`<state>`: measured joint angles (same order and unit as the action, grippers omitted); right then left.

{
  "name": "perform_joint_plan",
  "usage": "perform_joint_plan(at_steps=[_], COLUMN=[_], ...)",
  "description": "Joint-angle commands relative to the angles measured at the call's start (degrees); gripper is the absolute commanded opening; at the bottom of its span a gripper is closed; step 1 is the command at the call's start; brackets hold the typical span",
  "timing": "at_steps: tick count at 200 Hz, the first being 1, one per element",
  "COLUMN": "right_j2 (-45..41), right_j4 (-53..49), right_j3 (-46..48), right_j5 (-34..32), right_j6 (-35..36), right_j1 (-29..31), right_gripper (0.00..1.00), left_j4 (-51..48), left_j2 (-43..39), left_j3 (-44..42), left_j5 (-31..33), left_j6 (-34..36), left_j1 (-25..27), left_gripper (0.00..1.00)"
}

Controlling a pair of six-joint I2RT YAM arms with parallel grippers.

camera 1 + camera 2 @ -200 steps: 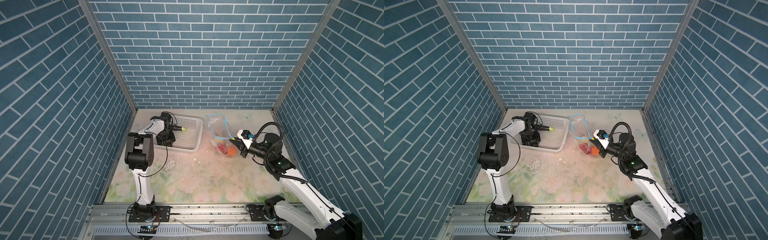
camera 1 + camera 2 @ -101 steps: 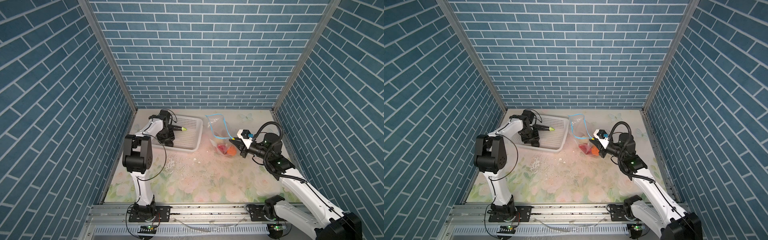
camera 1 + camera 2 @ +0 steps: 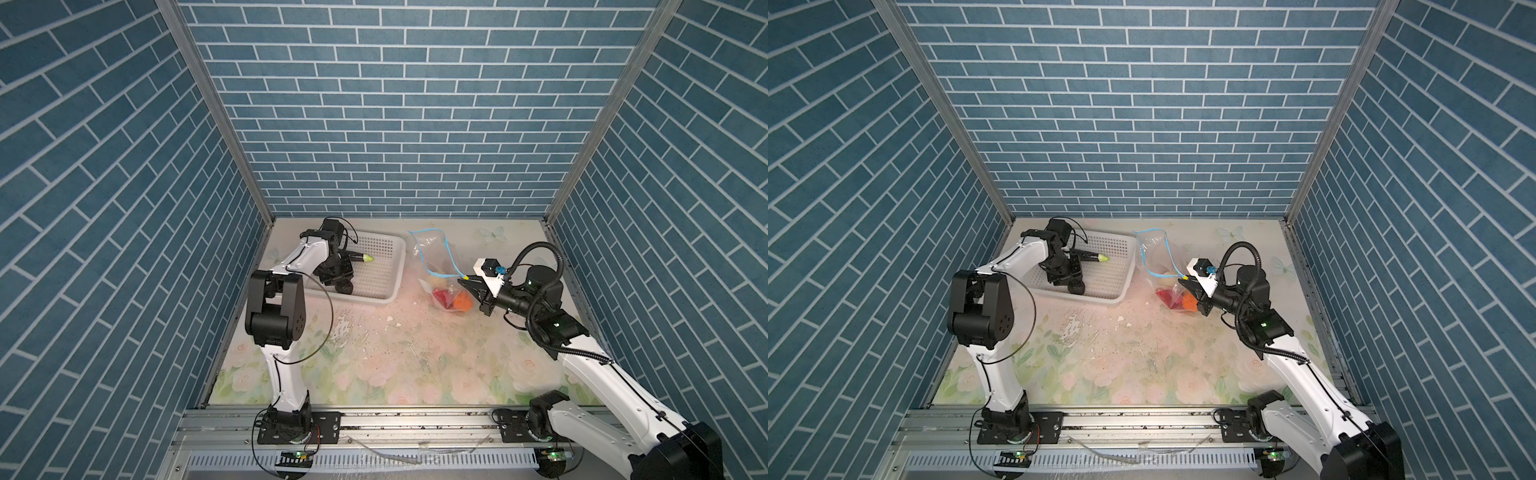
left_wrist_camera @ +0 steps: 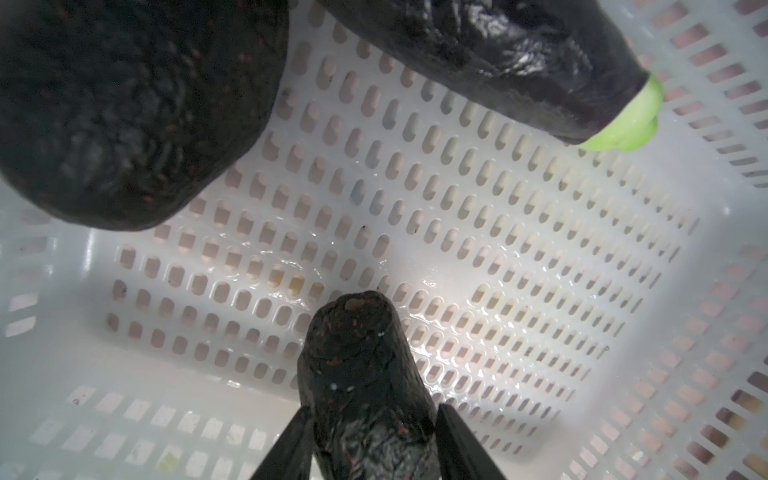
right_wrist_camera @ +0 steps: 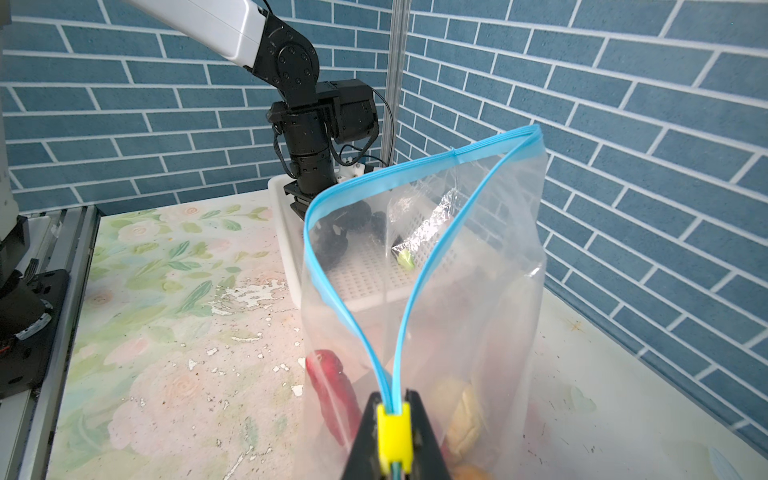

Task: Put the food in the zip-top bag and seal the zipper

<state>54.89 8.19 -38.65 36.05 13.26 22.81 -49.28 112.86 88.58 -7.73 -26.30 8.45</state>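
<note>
The left gripper (image 4: 374, 409) is closing around a bumpy black toy food (image 4: 353, 345) for the clear plastic bag (image 5: 478, 291); right gripper (image 5: 392, 397) pinches yellow slider (image 5: 392, 436).

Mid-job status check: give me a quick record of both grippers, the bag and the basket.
left gripper: closing around a black piece, inside the white basket
right gripper: shut on the yellow slider at one end of the zipper
zip-top bag: upright, mouth open, red piece and cream piece inside
zipper state: unsealed
left in basket: round black piece, green-tipped black piece
</note>
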Motion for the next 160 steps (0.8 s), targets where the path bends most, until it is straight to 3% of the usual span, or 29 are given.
perform_joint_plan(at_steps=[1,66,160], right_j2=[0.1,0.6,0.8], right_j4=[0.9,0.8,0.9], right_j3=[-1.6,-1.5,-1.8], right_j5=[0.3,0.0,-0.2], right_j6=[-0.8,-0.9,-0.9], right_j1=[-0.2,-0.2,-0.2], right_gripper=[0.00,0.00,0.00], left_j4=[-0.5,0.2,-1.0], left_j2=[0.1,2.4,4.0], left_j3=[-0.8,-3.2,-3.5], left_j5=[0.7,0.0,1.6], left_j6=[1.3,1.8,2.7], left_j1=[0.7,1.6,1.7], left_gripper=[0.55,0.71,0.69])
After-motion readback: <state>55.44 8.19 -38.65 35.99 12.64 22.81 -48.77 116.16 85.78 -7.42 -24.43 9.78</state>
